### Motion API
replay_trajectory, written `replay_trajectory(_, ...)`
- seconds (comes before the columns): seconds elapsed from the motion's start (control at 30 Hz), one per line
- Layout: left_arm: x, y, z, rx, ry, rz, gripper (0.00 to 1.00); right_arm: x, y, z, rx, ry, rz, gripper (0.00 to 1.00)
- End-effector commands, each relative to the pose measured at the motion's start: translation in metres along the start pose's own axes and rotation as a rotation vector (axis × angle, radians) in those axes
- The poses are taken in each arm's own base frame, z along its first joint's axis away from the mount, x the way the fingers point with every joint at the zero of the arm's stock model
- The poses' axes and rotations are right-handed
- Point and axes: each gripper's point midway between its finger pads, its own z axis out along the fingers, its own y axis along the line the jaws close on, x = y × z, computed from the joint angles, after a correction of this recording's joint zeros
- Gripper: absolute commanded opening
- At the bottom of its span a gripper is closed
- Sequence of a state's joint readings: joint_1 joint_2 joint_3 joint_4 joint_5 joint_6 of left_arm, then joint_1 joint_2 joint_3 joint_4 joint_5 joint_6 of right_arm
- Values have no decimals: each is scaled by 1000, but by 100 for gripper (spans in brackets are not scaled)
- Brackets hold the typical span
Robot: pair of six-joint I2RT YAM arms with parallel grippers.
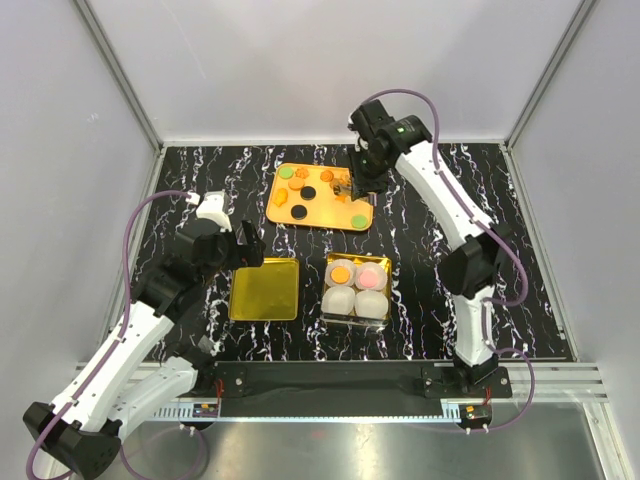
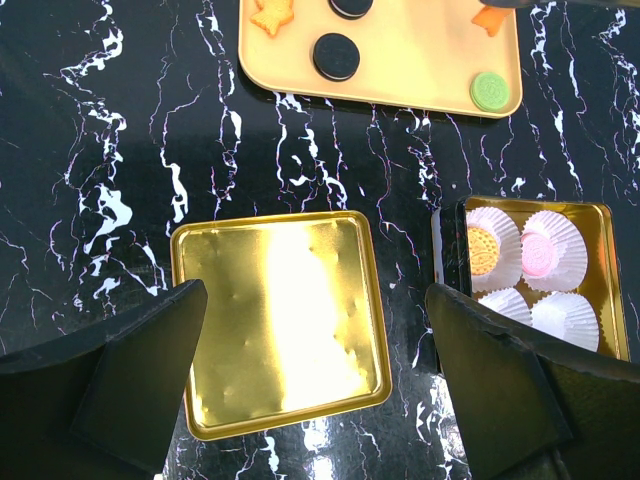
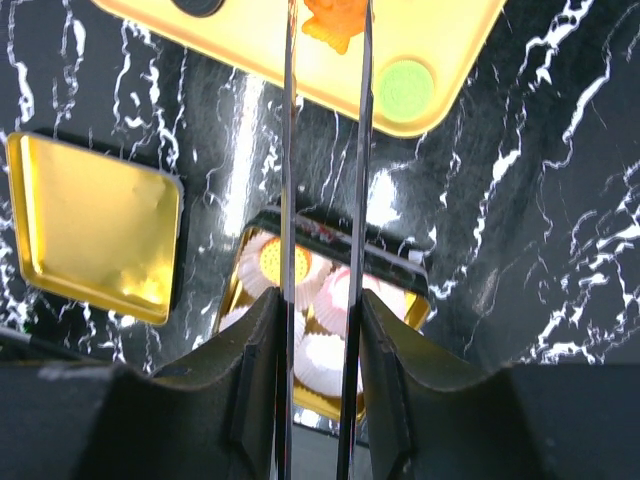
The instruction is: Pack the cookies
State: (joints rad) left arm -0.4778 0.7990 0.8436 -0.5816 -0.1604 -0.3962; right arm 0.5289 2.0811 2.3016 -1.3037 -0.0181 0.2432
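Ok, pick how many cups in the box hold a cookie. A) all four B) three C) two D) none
C: in the box, an orange cookie and a pink cookie each sit in a paper liner; the other two cups are empty.

Light: bright, even, overhead. Glare: white hot-spot on gold square tray [image 2: 280, 330]; orange tray [image 3: 440, 50] bleached yellow; pale streaks on glossy black worktop [image 3: 240, 150]. Shadows: faint, soft. Focus: top view sharp; left pincer [image 2: 315, 300] fingers dark, soft-edged; right pincer [image 3: 328, 15] blades smeared, mirroring the scene; orange cookie [image 3: 335, 25] between them soft.
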Motion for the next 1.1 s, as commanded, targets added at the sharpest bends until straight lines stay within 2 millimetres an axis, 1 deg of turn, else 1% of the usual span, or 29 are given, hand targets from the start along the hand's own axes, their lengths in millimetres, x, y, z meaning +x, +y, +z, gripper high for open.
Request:
replay_trajectory(0.0,-12,-5,-1,20,-45,-13,99,-8,4,-46,-47,-108,14,35)
replay_trajectory(0.07,-13,-5,-1,21,-47,-13,99,0,4,-59,-58,-111,18,35)
replay_trajectory(0.13,-12,-6,0,25,-42,-13,99,9,4,-62,-69,-94,17,35)
replay_trajectory(0.17,-11,-6,1,24,-40,-13,99,13,7,-73,-91,-104,20,35)
replay_trajectory(0.2,-11,-6,0,27,-38,-12,99,17,8,-77,-104,-104,19,35)
replay_trajectory(0.23,-11,-6,1,26,-36,-12,99,25,9,-84,-121,-96,19,35)
replay_trajectory(0.27,-11,-6,1,27,-38,-12,99,30,9,-87,-127,-91,19,35)
replay_trajectory(0.3,-12,-6,0,27,-39,-13,99,40,8,-85,-132,-67,17,35)
replay_trajectory(0.33,-12,-6,0,27,-39,-13,99,46,10,-96,-152,-76,16,35)
replay_trajectory(0.4,-12,-6,0,26,-40,-13,99,59,10,-101,-156,-66,14,35)
replay_trajectory(0.43,-12,-6,0,26,-41,-13,99,68,9,-106,-163,-63,11,35)
replay_trajectory(0.5,-12,-6,0,26,-40,-13,99,78,11,-113,-180,-61,12,35)
replay_trajectory(0.53,-12,-6,0,26,-41,-13,99,88,13,-119,-195,-59,18,35)
replay_trajectory(0.57,-11,-6,0,24,-40,-13,99,92,15,-122,-206,-59,20,35)
replay_trajectory(0.6,-12,-6,0,28,-42,-13,99,100,14,-120,-205,-43,25,35)
replay_trajectory(0.63,-12,-6,0,28,-41,-13,99,107,18,-127,-215,-49,17,35)
replay_trajectory(0.7,-11,-6,0,27,-39,-13,99,116,17,-128,-207,-50,16,35)
replay_trajectory(0.73,-10,-6,0,28,-37,-14,99,125,17,-127,-208,-41,31,35)
replay_trajectory(0.77,-11,-6,0,29,-38,-14,99,132,22,-127,-223,-29,23,35)
replay_trajectory(0.8,-11,-7,0,31,-39,-14,99,139,23,-124,-219,-13,21,35)
replay_trajectory(0.83,-11,-7,0,30,-38,-14,99,143,22,-125,-208,-18,24,35)
replay_trajectory(0.87,-11,-7,0,30,-38,-14,99,149,27,-124,-214,-9,9,35)
replay_trajectory(0.9,-11,-7,0,30,-38,-12,99,156,27,-121,-211,6,9,35)
replay_trajectory(0.97,-11,-6,0,29,-39,-14,99,164,33,-122,-226,12,9,35)
replay_trajectory(1.0,-11,-7,1,30,-37,-14,99,172,33,-117,-226,34,9,35)
replay_trajectory(1.07,-11,-7,1,32,-37,-14,99,178,36,-117,-232,43,7,35)
